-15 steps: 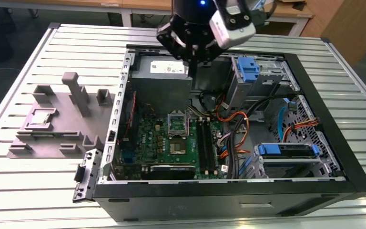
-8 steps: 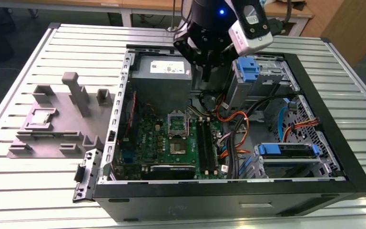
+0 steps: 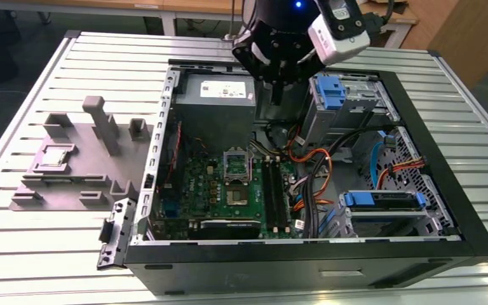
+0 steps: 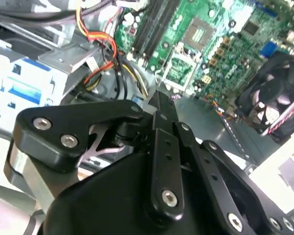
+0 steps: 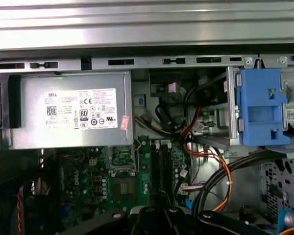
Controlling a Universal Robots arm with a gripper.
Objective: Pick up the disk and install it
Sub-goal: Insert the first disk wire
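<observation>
Disk (image 3: 332, 95) first: it is sitting in the metal bay at the far corner of the open computer case (image 3: 312, 257), just to the exterior view's right of the gripper (image 3: 276, 100). We are counting two drives with blue frames in that view: this disk, and a second drive (image 3: 384, 203) lying in the near bay, well apart from the arm. We are also counting one grey power box (image 3: 218, 92) with a white sticker, one green board (image 3: 227, 184), one fan (image 4: 269, 93), and one grey holder (image 3: 83, 152) lying on the ribbed table (image 3: 40, 254) outside the case. The disk's long side is running from the far wall of the case toward the near wall. In the first wrist view the disk (image 5: 262, 105) is showing us its blue frame, and in the second wrist view the disk (image 4: 22, 85) is showing its white-and-blue label. The gripper is hanging above the case between the power box and the disk, touching neither. Its fingers are looking pressed together, with nothing between them.
</observation>
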